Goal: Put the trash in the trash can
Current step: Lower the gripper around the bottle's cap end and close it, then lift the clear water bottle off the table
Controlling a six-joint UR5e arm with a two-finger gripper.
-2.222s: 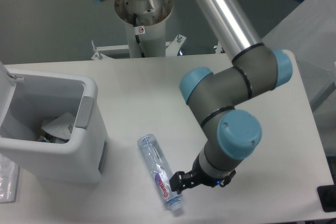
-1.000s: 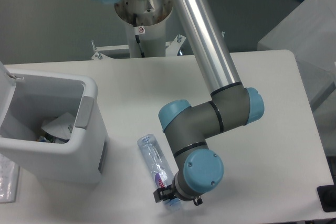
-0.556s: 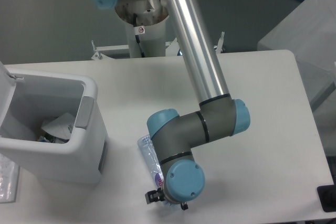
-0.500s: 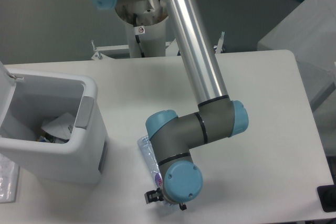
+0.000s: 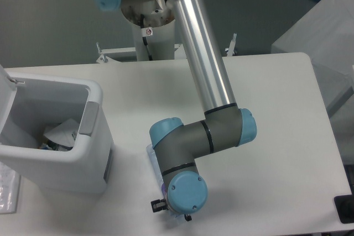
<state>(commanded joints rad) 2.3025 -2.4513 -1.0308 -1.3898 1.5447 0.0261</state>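
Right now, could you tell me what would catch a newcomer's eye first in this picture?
The big robot arm dominates, its silver tube running down the middle and folding into grey joints with blue caps at the table's near edge. Its wrist covers almost all of a clear bottle lying there, so the gripper barely shows. At the left stands an open white trash can with a crumpled wrapper inside.

The arm (image 5: 202, 59) reaches down from the far mount, elbow bent near, wrist folded low; its hand (image 5: 166, 209) is mostly hidden beneath the wrist.
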